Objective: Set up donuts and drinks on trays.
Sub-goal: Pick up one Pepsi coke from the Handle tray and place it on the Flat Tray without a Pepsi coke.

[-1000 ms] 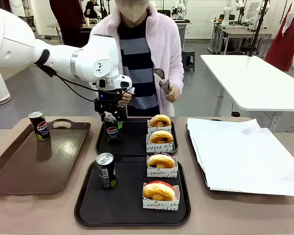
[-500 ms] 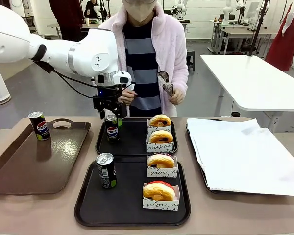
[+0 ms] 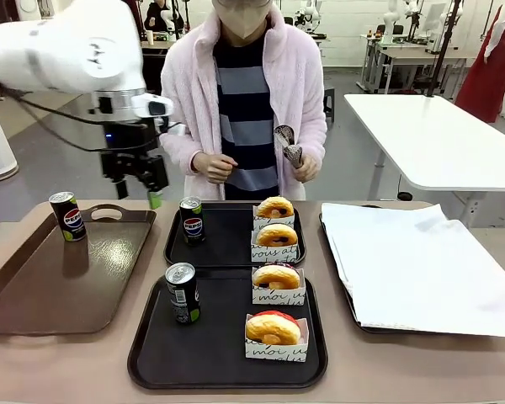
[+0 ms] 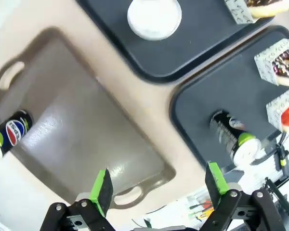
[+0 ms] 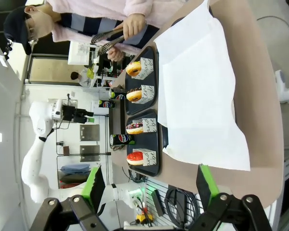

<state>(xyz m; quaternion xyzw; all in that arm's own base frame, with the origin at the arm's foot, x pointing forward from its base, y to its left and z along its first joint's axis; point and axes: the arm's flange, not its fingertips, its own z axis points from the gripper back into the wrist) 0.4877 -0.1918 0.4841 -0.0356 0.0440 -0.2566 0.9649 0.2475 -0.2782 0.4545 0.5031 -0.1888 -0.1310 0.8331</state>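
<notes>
Claw (image 3: 140, 190) of left arm gapes wide, empty, above brown tray (image 3: 34, 290); right claw (image 5: 149, 185) wide too.

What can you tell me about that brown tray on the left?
The brown tray is a glossy, plastic-looking rectangle with a raised rim and a cut-out handle at each short end. It lies flat on the tan table, left of the two black trays and apart from them. One upright Pepsi can stands in its far left corner; the rest of its surface is bare and shows reflections. The left gripper hangs open above its far right corner, touching nothing.
</notes>
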